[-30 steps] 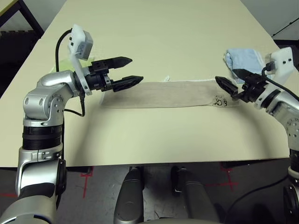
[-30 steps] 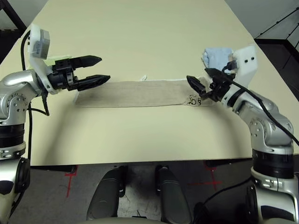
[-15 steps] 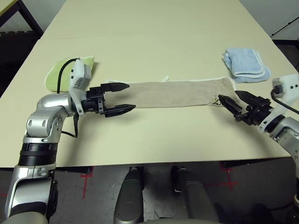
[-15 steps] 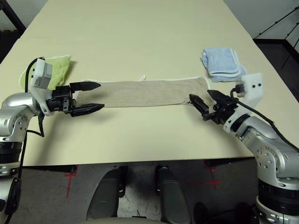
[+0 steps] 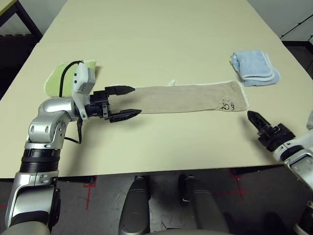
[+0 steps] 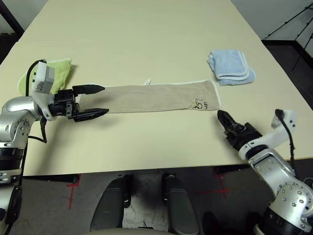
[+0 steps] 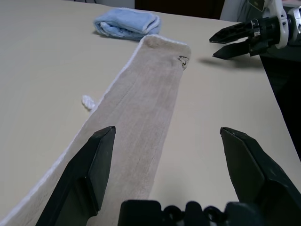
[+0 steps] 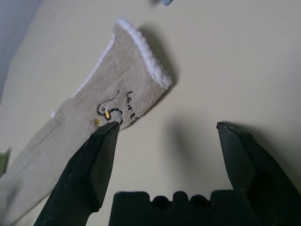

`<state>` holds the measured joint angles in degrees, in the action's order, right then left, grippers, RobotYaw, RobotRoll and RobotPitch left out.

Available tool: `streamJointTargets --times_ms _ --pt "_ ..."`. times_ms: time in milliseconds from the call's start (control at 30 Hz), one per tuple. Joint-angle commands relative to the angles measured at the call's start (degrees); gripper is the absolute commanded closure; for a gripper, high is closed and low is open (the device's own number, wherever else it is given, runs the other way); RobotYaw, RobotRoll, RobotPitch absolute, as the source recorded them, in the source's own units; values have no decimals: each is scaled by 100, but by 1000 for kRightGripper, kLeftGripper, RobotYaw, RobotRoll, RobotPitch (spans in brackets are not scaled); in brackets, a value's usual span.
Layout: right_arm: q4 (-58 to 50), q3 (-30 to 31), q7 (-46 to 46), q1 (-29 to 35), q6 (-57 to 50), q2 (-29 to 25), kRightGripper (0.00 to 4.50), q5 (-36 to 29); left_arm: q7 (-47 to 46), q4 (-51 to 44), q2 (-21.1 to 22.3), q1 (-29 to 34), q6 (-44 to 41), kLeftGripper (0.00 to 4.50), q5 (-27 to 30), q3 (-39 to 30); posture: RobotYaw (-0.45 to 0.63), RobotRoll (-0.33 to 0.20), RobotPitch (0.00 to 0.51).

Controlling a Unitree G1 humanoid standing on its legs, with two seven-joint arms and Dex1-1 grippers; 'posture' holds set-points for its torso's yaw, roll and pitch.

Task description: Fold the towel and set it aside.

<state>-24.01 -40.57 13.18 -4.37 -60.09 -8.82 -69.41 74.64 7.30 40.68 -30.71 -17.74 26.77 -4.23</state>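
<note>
A: Left gripper (image 5: 126, 102) spread wide, hovering at the left end of the towel (image 5: 183, 98), holding nothing. Right gripper (image 6: 228, 124) also spread, empty, off the towel near the table's (image 5: 161, 39) front edge.

B: Towel's a long strip across the table middle, logo end right (blue towel (image 5: 254, 67) behind it, green towel (image 5: 61, 77) far left).

A: Next fold, I'd guess: pinch both ends low and evenly, bring the ends together square.

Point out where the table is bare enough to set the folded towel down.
Bare: the far table beyond the towel, and the near strip between both grippers. Taken: blue towel far right, green towel far left.
</note>
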Motion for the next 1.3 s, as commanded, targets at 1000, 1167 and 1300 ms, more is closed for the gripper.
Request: streamJointTargets --times_ms 1000,1167,1300 --pt "2083 1341 356 -1405 818 -10 18 739 -81 -247 322 214 -24 5 -106 135 120 0 208" --pt "2068 1405 294 -1396 748 -47 18 897 -70 -250 338 215 -19 5 -112 150 120 0 209" --pt "2057 1429 171 -1352 715 -93 952 991 -57 -266 365 231 -24 0 -116 162 119 0 213"
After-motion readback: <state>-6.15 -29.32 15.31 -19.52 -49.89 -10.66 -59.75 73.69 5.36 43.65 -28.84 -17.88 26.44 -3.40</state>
